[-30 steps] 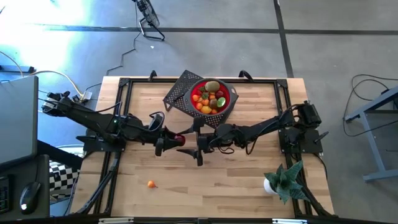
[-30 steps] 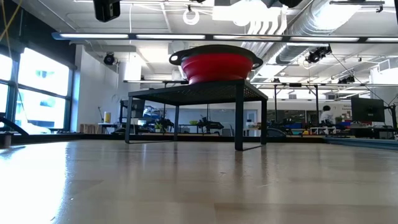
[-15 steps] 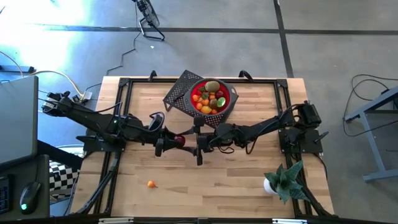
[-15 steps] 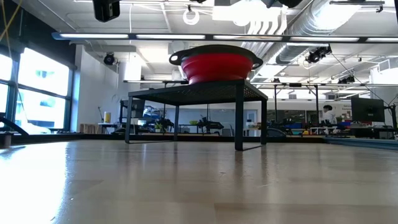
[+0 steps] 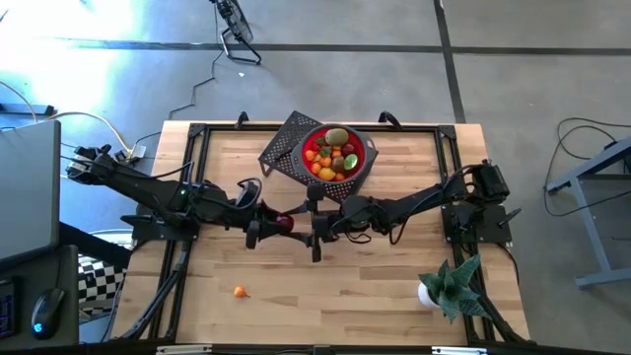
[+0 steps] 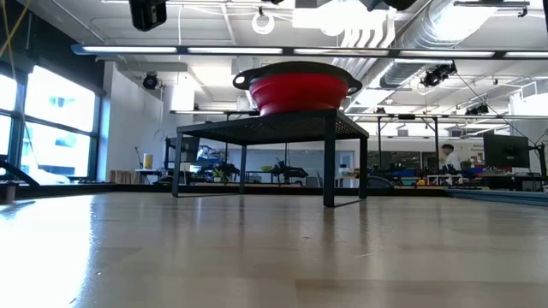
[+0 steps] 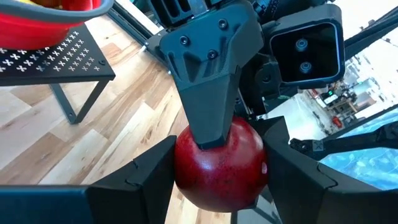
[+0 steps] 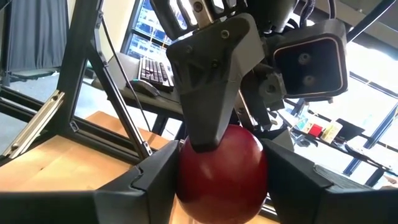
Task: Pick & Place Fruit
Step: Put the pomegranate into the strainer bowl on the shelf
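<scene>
A dark red round fruit (image 7: 221, 163) (image 8: 221, 167) (image 5: 284, 223) is held over the middle of the table between both grippers. My left gripper (image 7: 217, 186) (image 5: 268, 226) comes from the table's left and my right gripper (image 8: 221, 186) (image 5: 312, 232) from the right, and each is shut on the fruit. Each wrist view shows the other arm's finger lying over the fruit's front. Several more fruits (image 5: 333, 156) fill the red bowl (image 5: 367, 150) (image 6: 297, 89), which stands on a black perforated stand (image 5: 281, 146) (image 6: 265, 127). One small orange fruit (image 5: 240, 292) lies on the table near the left. My left gripper pinches the dark red fruit between its two fingers (image 7: 146, 177), which bear on the fruit's sides (image 7: 186, 168); it comes level from the table's left. The fruit is lifted clear of the table. My right gripper pinches the same fruit between its two fingers (image 8: 152, 180), on the fruit's sides (image 8: 189, 171) and crosswise to the left gripper's fingers; it comes roughly level from the table's right.
A spiky green plant in a white pot (image 5: 446, 285) stands at the table's near right corner. The stand with the bowl takes up the far middle. Black frame rails (image 5: 187, 168) run along the table's edges. Bare wood (image 5: 325, 296) lies near the front.
</scene>
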Available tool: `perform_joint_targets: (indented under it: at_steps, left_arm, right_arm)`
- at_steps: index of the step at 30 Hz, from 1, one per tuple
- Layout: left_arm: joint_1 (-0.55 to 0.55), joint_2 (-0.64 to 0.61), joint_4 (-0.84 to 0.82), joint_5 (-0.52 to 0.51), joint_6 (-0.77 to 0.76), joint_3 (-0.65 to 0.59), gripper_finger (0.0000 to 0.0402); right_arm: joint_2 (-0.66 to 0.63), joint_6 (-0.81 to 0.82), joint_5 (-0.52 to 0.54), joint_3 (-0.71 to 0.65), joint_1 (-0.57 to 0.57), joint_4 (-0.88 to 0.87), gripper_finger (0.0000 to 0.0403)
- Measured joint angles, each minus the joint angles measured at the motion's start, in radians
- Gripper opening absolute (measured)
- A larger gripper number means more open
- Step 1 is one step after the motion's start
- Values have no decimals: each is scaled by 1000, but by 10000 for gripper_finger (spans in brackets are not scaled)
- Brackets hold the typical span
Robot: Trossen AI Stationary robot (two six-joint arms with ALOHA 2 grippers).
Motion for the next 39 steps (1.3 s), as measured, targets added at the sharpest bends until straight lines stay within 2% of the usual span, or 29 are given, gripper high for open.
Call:
perform_joint_targets:
  at_steps: [7,12,18,25,34,39]
  left_arm:
    - [0,0,-7,4,83,0,221]
    - [1,0,8,25,146,0,253]
    - [1,-3,20,42,152,0,289]
    - [1,-53,90,45,263,3,292]
    - [1,-143,88,44,445,31,292]
    - [0,-148,84,38,572,32,292]
  right_arm:
    - [0,5,0,0,1,-4,203]
    - [1,12,-18,-2,3,-28,201]
    - [2,11,-8,-2,4,-30,203]
    - [2,10,2,-2,4,-42,203]
    - [-12,-8,124,-2,8,-71,203]
    - [-76,-31,210,-2,6,-157,203]
